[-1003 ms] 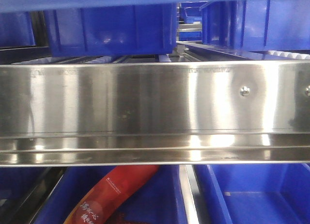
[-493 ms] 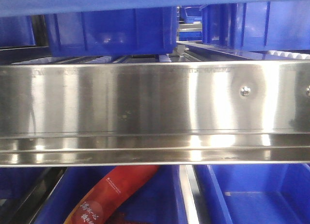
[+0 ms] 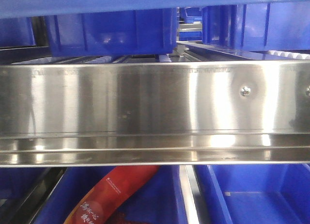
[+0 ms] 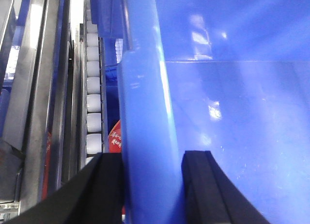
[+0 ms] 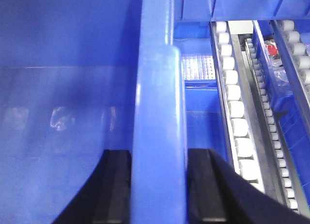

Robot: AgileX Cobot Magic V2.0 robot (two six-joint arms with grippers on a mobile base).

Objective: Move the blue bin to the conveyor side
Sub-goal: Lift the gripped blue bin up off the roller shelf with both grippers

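Carrying step, by my judgement: the left gripper [image 4: 152, 156] and right gripper [image 5: 159, 153] each clamp a wall of the blue bin [image 4: 232, 103] at its rim, one finger inside and one outside. The bin sits between the arms at the steel rack [image 3: 145, 103]; the conveyor belt is out of view. Next, both arms must move level and together. Room is tight: rollers [image 5: 236, 112] run close beside each held wall, and other crates [image 3: 111, 32] stand ahead

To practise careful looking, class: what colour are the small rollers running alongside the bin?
White; the rollers show best in the right wrist view, beside the bin.
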